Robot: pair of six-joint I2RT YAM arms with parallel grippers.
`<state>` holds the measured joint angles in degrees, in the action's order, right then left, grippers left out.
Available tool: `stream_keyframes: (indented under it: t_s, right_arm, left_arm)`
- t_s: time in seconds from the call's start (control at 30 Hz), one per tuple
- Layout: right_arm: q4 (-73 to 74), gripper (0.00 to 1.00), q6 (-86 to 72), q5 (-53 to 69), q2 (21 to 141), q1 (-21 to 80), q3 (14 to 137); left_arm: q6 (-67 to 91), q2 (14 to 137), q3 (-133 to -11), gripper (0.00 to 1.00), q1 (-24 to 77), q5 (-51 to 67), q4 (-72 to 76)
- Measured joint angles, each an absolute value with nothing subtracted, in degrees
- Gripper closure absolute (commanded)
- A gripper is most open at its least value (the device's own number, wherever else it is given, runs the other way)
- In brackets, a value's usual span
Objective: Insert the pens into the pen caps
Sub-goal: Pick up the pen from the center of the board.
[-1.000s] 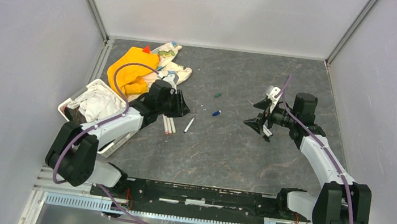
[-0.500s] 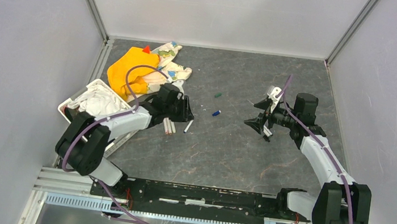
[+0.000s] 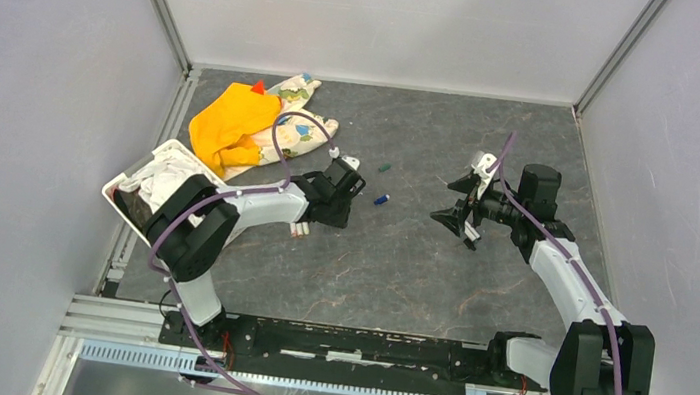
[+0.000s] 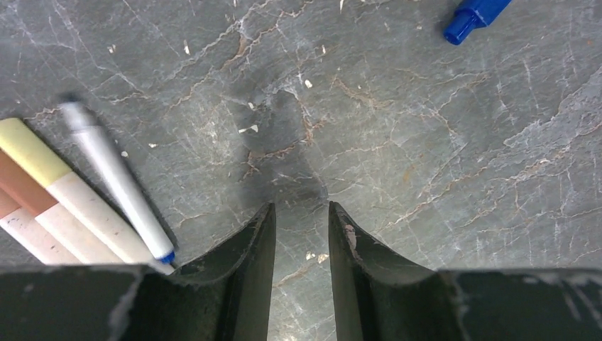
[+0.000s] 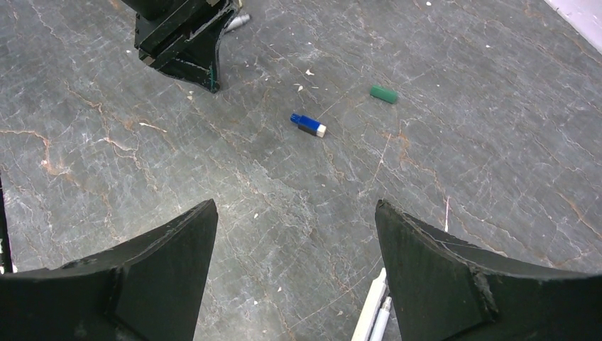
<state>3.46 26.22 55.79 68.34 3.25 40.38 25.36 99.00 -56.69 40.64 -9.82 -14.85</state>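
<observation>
Looking down my left tool (image 4: 302, 217), I see it open only a little with nothing in it, the pens (image 4: 106, 177) lying just beside it, the blue cap (image 4: 474, 17) farther ahead on the gray surface (image 4: 440, 142), and my right tool (image 5: 294, 213) wide open, apart from the green cap (image 5: 383, 94).

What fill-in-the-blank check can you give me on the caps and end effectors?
The right end effector is wide ___ and holds nothing.
The cap nearest the left end effector is ___.
In the left wrist view, the pens lie ___ of its fingers.
Missing: open; blue; left.
</observation>
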Motion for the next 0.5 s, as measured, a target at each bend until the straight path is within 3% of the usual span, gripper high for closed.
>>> stream_keyframes:
  t_s: [0.5]
  right_arm:
    - [3.46, 0.12, 26.22, 56.53, 68.34, 3.25, 40.38]
  left_arm:
    - [23.55, 95.81, -57.8, 0.58, 40.58, -15.81, -16.78]
